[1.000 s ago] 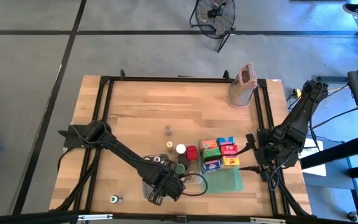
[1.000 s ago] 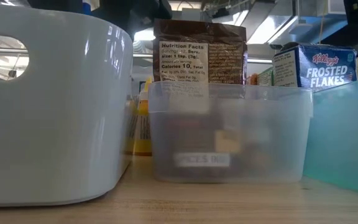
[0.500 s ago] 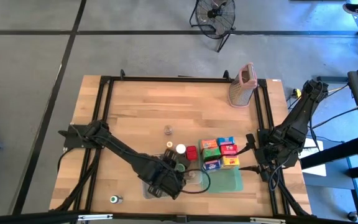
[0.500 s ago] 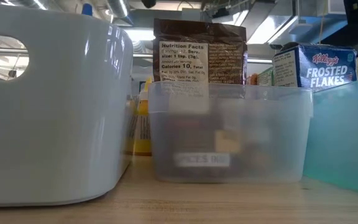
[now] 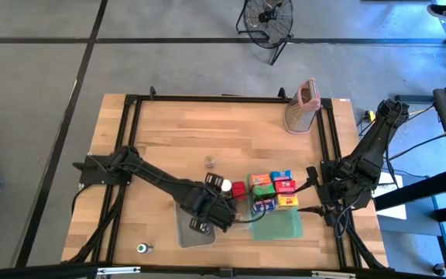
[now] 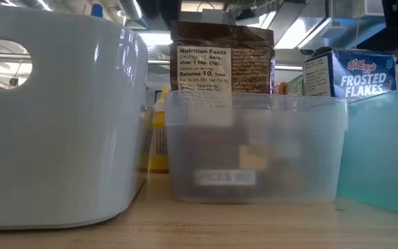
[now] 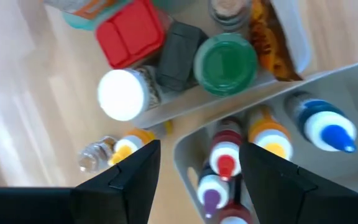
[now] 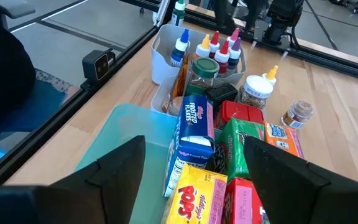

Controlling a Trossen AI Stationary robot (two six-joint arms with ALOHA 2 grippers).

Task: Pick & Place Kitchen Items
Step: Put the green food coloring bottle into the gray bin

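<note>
My left gripper (image 5: pixel 210 215) (image 7: pixel 199 148) hangs open over the tubs, pointing steeply down, with nothing between its fingers. Below it several small squeeze bottles (image 7: pixel 225 165) with red, orange and blue caps stand in a white tub (image 5: pixel 194 234). Beside it a clear tub (image 7: pixel 229 99) holds a green-lidded jar (image 7: pixel 225 62), a black item and a white-capped jar (image 7: pixel 124 93). Colourful cartons (image 5: pixel 273 190) stand at the green tray (image 5: pixel 283 225). My right gripper (image 5: pixel 310 190) (image 8: pixel 196 146) waits open at the table's right, short of the cartons.
A pink-topped metal grater (image 5: pixel 302 105) stands at the far right. A small jar (image 5: pixel 208 162) sits mid-table, a tiny bottle (image 5: pixel 142 248) near the front left edge, and a yellow-capped bottle (image 7: pixel 126 149) stands beside the tubs. Bare wood covers the far and left parts.
My left gripper has risen and moved from above the white tub at the near edge toward the far edge, tipping as it went. The white tub now shows partly uncovered. My right arm has kept still.
</note>
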